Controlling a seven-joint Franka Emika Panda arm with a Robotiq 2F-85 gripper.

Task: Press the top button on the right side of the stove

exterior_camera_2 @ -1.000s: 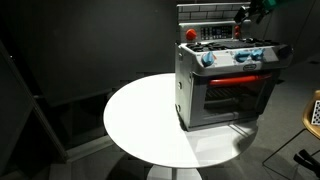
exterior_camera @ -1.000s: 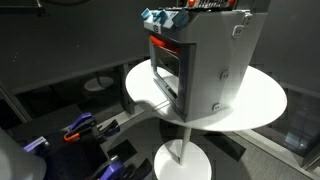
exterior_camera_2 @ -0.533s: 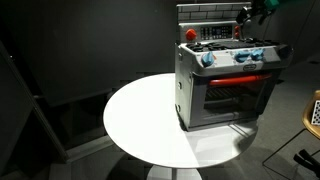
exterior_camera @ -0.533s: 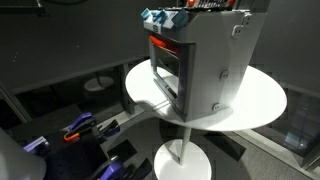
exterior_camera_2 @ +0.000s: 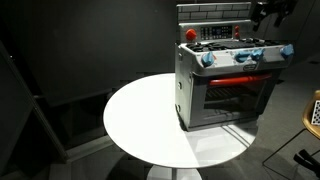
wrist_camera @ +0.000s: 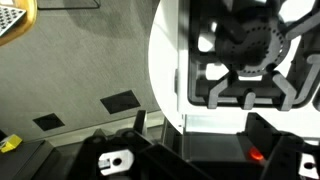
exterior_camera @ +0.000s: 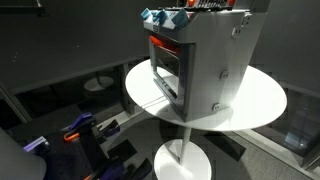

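Shows stove (exterior_camera_2: 225,85) upright on round white surface (exterior_camera_2: 140,125), set toward one edge, blue knobs along top front. Puts claw (exterior_camera_2: 272,12) high by stove's upper back corner, seemingly not touching. Claw gapes wide, holding nothing.

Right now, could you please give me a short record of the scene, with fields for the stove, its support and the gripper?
object: grey toy stove, upright
support: round white table
oven door: dark, red-trimmed, appears shut
knobs: blue, along the top front edge
robot: gripper high beside the stove's back panel in an exterior view
fingers: open
contact: no touch with the stove visible
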